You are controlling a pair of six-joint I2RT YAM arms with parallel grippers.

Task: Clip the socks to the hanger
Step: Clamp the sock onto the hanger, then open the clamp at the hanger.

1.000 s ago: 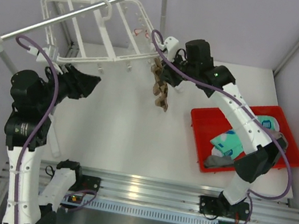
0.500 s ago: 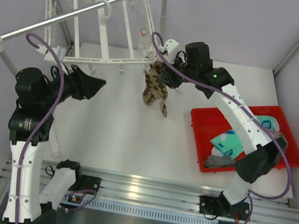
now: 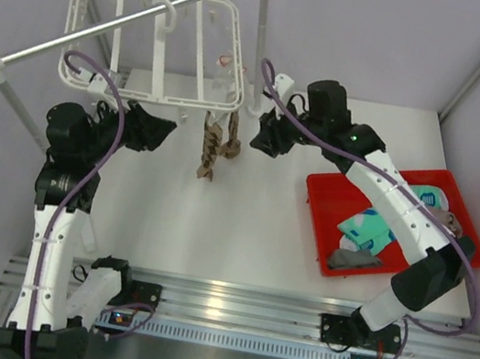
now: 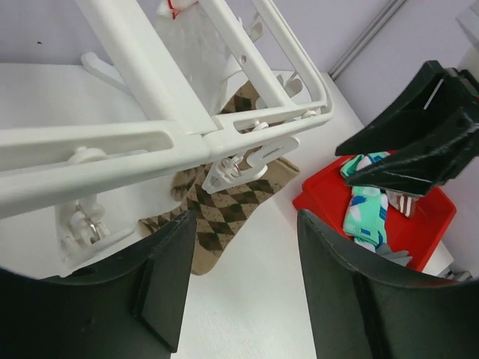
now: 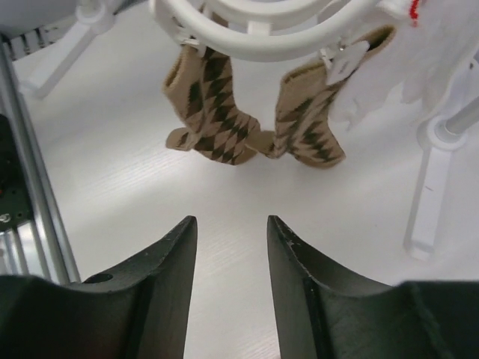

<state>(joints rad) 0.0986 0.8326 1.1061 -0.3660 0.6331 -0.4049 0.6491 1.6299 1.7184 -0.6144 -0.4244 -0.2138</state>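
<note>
Nearest to us, the left gripper [image 3: 167, 127] had its jaws well apart with nothing between them. In its wrist view only table [image 3: 241, 226] and sock showed through the gap. It sat just under the near edge of the hanger [image 3: 163, 50], and we could not tell whether it touched the frame. The right gripper [image 3: 261, 137] also had its jaws parted, by a narrower gap, and held nothing. From its wrist camera [image 5: 228, 232] we saw only bare tabletop between the fingers [image 5: 168, 277]. It was close to the hanging socks but clear of them.

On the right side of the table lay one red tray [image 3: 322, 217]. In it we counted two teal-and-white socks [image 3: 366, 228], one grey sock [image 3: 352, 258] and a brownish scrap at the far end that was too small to name.

Further out, two checkered socks [image 3: 210, 151] hung side by side from the near right corner of the hanger. Each was pinched at its cuff by a white clip [image 5: 340, 63], with the toes dangling above the table. We could not count the other clips along the frame.

Farthest back, the single white hanger hung by its hook from one grey rail [image 3: 78, 41], which ran slanting across the rear of the table.
</note>
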